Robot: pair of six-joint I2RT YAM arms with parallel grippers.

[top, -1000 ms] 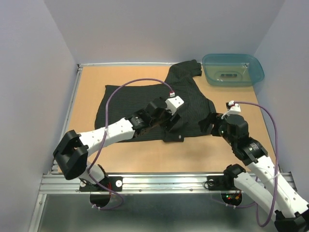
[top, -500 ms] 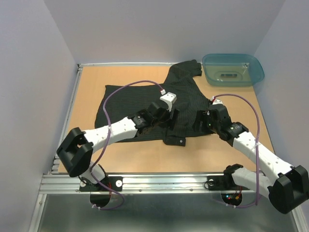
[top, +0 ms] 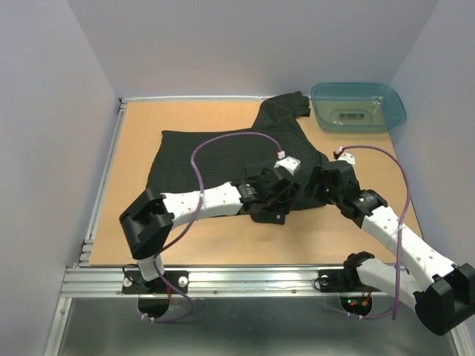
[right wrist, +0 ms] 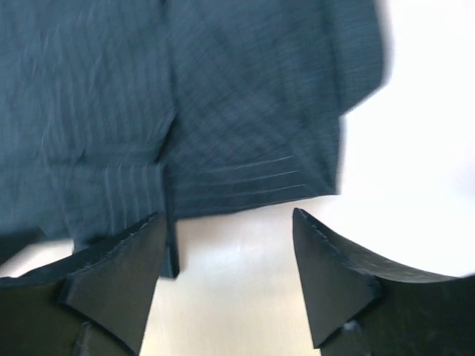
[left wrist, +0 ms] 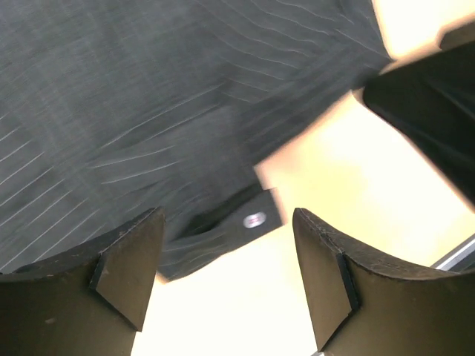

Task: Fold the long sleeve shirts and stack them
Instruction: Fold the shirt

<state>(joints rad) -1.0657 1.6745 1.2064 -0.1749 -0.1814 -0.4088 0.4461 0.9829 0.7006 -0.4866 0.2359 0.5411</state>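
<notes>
The black pinstriped long sleeve shirt [top: 215, 152] lies spread on the wooden table, one sleeve reaching toward the back right. My left gripper [top: 276, 202] hovers over the shirt's near right corner. In the left wrist view it [left wrist: 228, 216] is open, with a dark cuff and its pale button [left wrist: 254, 219] just ahead and bare wood between the fingers. My right gripper [top: 315, 185] is at the shirt's right edge. The right wrist view shows it [right wrist: 228, 215] open too, over bare table, just short of the cloth's edge [right wrist: 245, 189].
A teal plastic tub [top: 358, 106] stands at the back right corner, close to the sleeve's end. Bare table [top: 223, 237] runs along the near edge before the metal rail [top: 245, 278]. Grey walls close in the left, back and right sides.
My left gripper slid right and nearer along the shirt to its near right corner. The right arm stayed at the shirt's edge, its jaws narrowing a little.
</notes>
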